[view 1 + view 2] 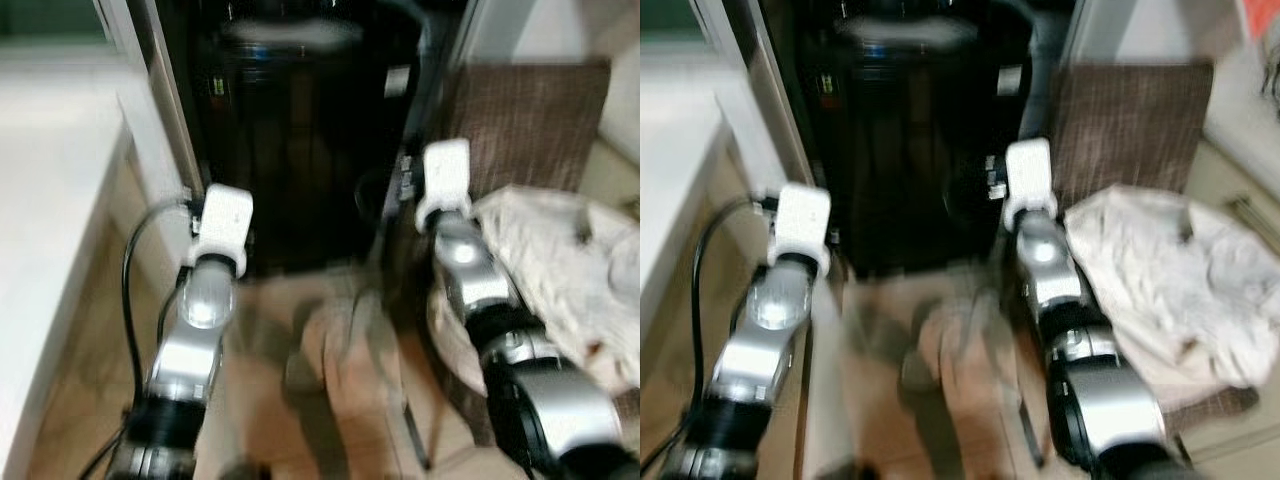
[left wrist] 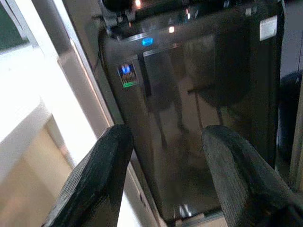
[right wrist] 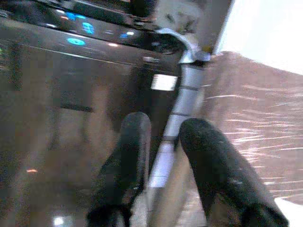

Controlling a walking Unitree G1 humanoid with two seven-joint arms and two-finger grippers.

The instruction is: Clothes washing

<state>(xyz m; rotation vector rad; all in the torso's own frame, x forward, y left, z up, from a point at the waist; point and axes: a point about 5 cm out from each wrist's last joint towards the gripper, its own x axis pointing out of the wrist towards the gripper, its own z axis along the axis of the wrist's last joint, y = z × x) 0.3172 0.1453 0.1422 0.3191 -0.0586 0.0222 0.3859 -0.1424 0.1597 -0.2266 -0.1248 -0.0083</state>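
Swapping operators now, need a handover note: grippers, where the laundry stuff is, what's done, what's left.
Left gripper: open, empty, pointed at the front of the glossy black washing machine.
Right gripper: fingers apart, empty, aimed at the grey hose between the machine and the brown chair.
The pile of crumpled white clothes sits on the chair, on the robot's right beside its right arm.
Done: robot stands facing the machine; its panel lights are on.
Left: nothing is picked up yet, so grab the clothes, load them and start the wash. Head views are blurred.
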